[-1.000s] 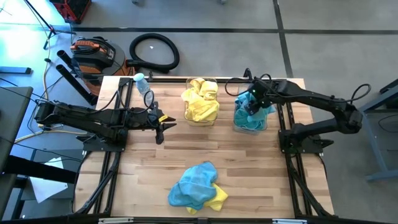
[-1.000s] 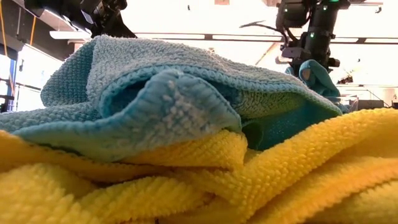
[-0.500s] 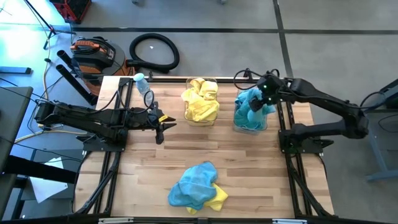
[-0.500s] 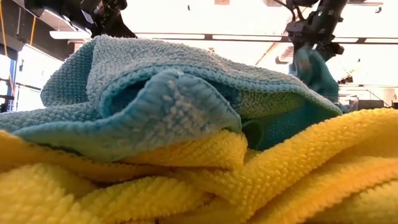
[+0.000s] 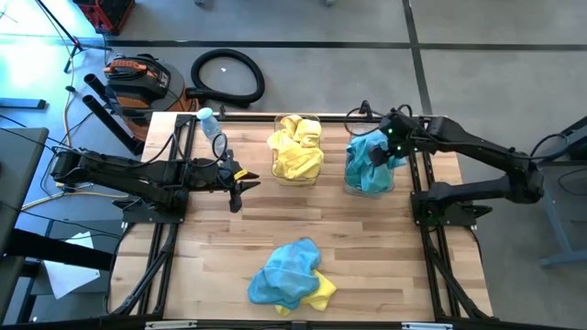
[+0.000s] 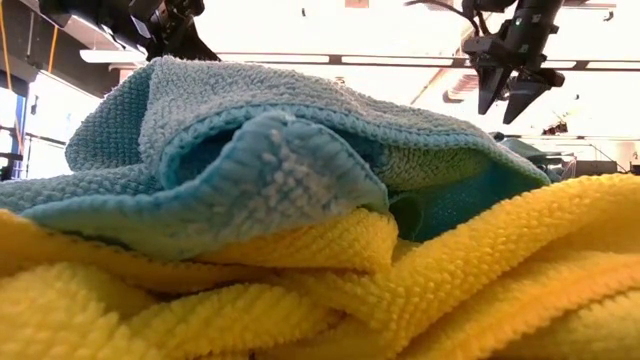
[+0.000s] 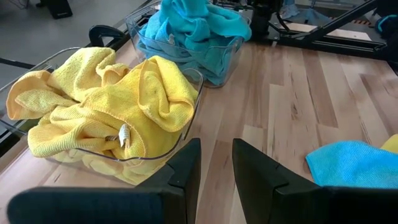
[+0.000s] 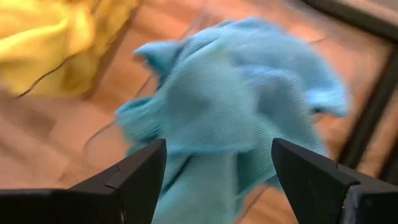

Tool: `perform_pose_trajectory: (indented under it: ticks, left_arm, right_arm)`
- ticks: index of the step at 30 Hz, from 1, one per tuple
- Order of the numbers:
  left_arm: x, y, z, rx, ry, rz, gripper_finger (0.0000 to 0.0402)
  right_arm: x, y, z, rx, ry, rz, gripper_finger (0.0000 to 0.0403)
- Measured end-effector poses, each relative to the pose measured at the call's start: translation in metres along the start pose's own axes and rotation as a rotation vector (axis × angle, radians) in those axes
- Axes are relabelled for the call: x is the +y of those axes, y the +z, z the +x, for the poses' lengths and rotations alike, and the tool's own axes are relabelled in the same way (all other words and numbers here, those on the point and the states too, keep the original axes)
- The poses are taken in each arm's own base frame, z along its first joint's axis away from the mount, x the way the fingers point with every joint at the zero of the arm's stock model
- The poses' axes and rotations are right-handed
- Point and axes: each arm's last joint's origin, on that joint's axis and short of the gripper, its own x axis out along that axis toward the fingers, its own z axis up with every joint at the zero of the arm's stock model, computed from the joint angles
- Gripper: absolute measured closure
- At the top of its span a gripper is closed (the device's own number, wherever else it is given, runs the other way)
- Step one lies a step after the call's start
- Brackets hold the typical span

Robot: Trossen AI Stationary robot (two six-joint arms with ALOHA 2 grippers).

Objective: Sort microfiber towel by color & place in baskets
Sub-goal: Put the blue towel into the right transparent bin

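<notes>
The right gripper [image 5: 390,147], jaws wide and empty above the teal-filled basket [image 5: 369,170], is well apart from the teal-and-yellow towel pile [image 5: 291,273] (the narrowly parted, empty left gripper [image 5: 240,183] looks nearer).

No legible text, label or number anywhere (towels included).
</notes>
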Motion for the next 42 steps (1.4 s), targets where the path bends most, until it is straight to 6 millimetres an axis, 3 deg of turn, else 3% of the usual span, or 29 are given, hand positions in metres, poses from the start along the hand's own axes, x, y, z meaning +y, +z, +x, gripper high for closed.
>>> perform_pose_trajectory:
  ticks: [4,8,14,18,25,32,42]
  left_arm:
    - [0.0,0.0,0.0,0.0,0.0,0.0,0.0324]
    - [0.0,0.0,0.0,0.0,0.001,0.0,0.0324]
    - [0.0,0.0,0.0,-0.003,0.0,-0.001,0.0324]
    - [0.0,0.001,0.0,-0.009,-0.001,-0.003,0.0324]
    - [0.0,0.001,0.0,-0.013,-0.002,-0.011,0.0324]
    - [0.0,0.001,0.0,-0.015,-0.002,-0.011,0.0324]
    - [0.0,0.003,0.0,-0.029,0.022,-0.03,0.0324]
  right_arm:
    - [0.009,-0.006,0.001,0.016,0.025,-0.019,0.0118]
    - [0.014,-0.017,0.016,0.021,-0.025,-0.019,0.0135]
    - [0.014,-0.035,0.067,0.083,-0.055,0.015,0.0163]
    - [0.009,-0.035,0.102,0.085,-0.072,0.016,0.0176]
    - [0.004,-0.031,0.13,0.17,-0.124,-0.022,0.0183]
    - [0.002,-0.03,0.115,0.119,-0.084,-0.028,0.0183]
    - [-0.009,-0.028,0.049,-0.056,0.004,0.045,0.0183]
